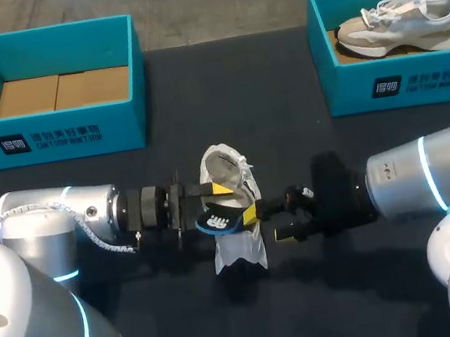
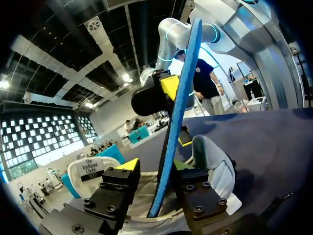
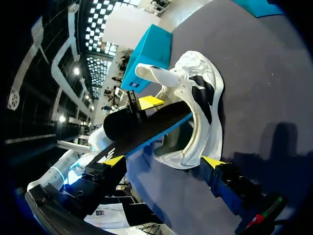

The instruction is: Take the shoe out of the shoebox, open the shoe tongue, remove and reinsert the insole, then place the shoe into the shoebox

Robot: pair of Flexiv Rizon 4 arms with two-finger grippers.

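A white shoe (image 1: 240,255) lies on the dark table's middle, opening upward. A blue-edged black insole (image 1: 220,219) stands on edge over its opening. My left gripper (image 1: 220,203) comes in from the left. In the left wrist view this gripper (image 2: 156,164) is open around the insole (image 2: 178,107), which leans by one finger with a gap at the other. The shoe (image 2: 215,171) sits just beyond the fingers. My right gripper (image 1: 267,222) is at the shoe's right side, wide open (image 3: 163,161). The insole (image 3: 151,128) ends near one of its fingers, with the shoe (image 3: 205,98) ahead.
An empty teal shoebox (image 1: 51,135) with a cardboard floor stands at the back left. A second teal shoebox (image 1: 407,82) at the back right holds another beige-white shoe (image 1: 402,23). Dark cloth covers the table.
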